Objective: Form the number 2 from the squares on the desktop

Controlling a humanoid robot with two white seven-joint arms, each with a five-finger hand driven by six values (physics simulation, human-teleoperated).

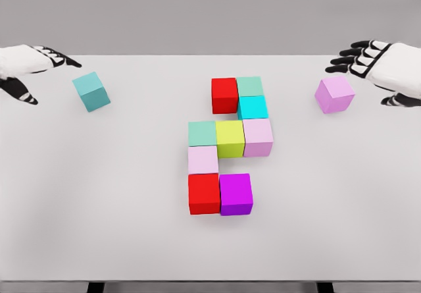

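Observation:
Several coloured cubes sit joined in the middle of the white table (131,227). A red cube (224,95) and a green cube (250,85) form the top row, with a cyan cube (252,107) under the green one. Below run a green cube (202,133), a yellow cube (230,138) and a pink cube (258,137). A pale pink cube (202,159), a red cube (204,193) and a magenta cube (236,193) finish the bottom. A loose teal cube (91,91) lies right of my open left hand (36,69). A loose pink cube (334,94) lies left of my open right hand (371,66).
The table's far edge runs just behind both hands. Its front edge lies near the bottom of the picture, with two dark legs showing below it.

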